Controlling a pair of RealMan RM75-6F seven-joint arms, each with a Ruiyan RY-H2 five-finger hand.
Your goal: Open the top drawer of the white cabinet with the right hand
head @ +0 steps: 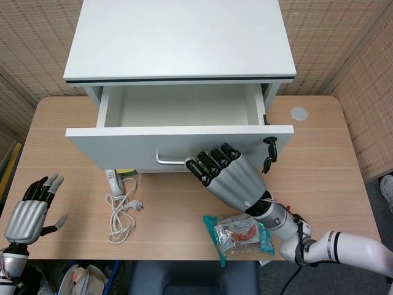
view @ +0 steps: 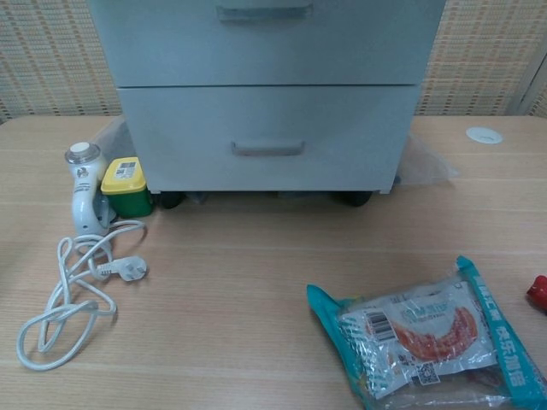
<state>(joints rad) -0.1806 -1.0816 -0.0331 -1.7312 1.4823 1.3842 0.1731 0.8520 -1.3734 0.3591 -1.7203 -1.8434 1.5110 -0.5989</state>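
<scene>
Fingers [head: 212,163] of right hand [head: 230,178] hook drawer handle [head: 169,161], visible only overhead.

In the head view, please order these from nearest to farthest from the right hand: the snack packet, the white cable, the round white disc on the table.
1. snack packet, just below the right hand.
2. white cable, to its left.
3. round white disc, at the far right.
</scene>
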